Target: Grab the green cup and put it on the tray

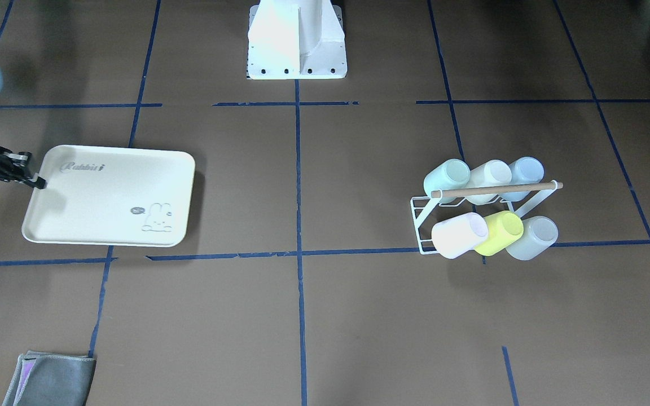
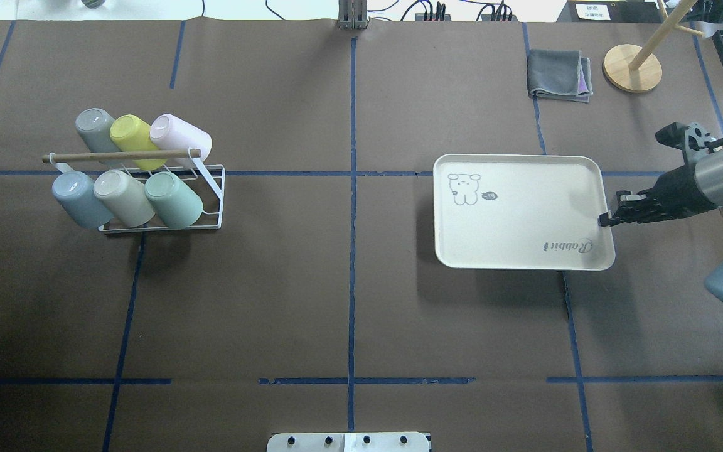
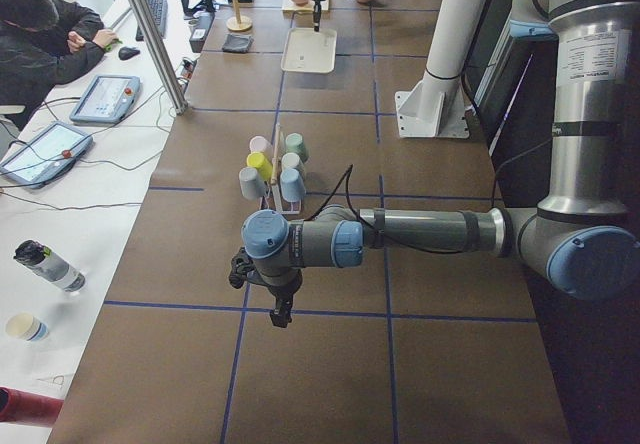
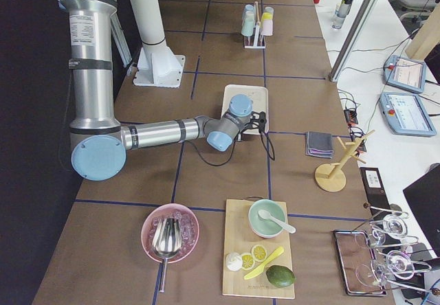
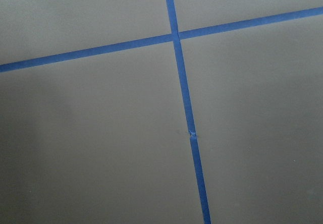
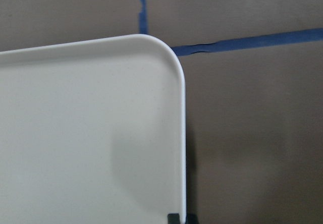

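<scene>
**Landmark.** All positions refer to the tray (image 2: 518,238), a cream rectangular plastic tray with rounded corners, a raised rim, "Rabbit" script and a bunny drawing. It is held above the brown table covering (image 2: 349,301) by the right gripper, and its floor holds nothing.

**Task object.** The green cup (image 2: 173,199), a small smooth pastel mint plastic tumbler without a handle, is well apart from the tray, on the far side of the central blue tape line (image 2: 352,282). It rests tilted on the white wire cup rack (image 2: 214,182), under the rack's wooden rod (image 2: 117,155). It is in the row nearer the robot, at the end of that row closest to the tray. In the same row, the cream cup (image 2: 124,198) and the grey-blue cup (image 2: 79,199) lie progressively farther from the tray. The second row holds the pink cup (image 2: 182,137), the yellow-green cup (image 2: 132,133) and the grey cup (image 2: 95,129).

**Right gripper.** The right gripper (image 2: 606,220) is at the tray's short rim, on the side away from the rack. In the wrist view one fingertip sits inside the rim and the other outside. The jaws are drawn together onto the rim.

**Left gripper.** The left gripper (image 3: 283,314) hangs pointing down over bare table, farther from the tray than the rack is. Its jaw state cannot be determined.

**Other items.** A folded grey cloth (image 2: 559,75) and a wooden stand (image 2: 632,68) lie beyond the tray's long rim farthest from the robot.
</scene>
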